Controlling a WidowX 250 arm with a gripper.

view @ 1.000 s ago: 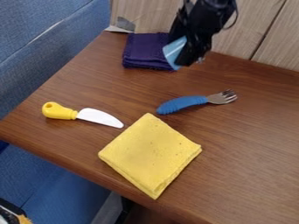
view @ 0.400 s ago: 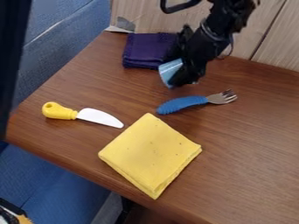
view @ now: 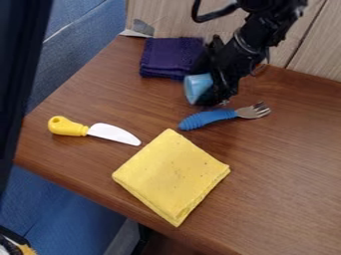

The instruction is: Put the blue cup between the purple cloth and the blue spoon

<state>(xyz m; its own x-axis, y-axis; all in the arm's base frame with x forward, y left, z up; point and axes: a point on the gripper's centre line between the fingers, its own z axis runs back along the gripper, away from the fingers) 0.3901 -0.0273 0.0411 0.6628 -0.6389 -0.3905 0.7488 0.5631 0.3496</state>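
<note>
The black gripper hangs at the upper middle, shut on the blue cup, which is tilted on its side with its round face toward the left. Up and to the left of the cup lies the folded purple cloth, its right edge partly behind the gripper. Just below the cup is the blue-handled utensil, with a metal fork-like head pointing right. Whether the cup touches the table cannot be told.
A folded yellow cloth lies at the lower middle. To its upper left is a knife with a yellow handle and white blade. A dark upright shape covers the left edge, and a wood-panelled wall borders the table's back.
The gripper has come down toward the blue utensil with the cup in it, away from the purple cloth's right edge. A dark shape has come in at the left edge.
</note>
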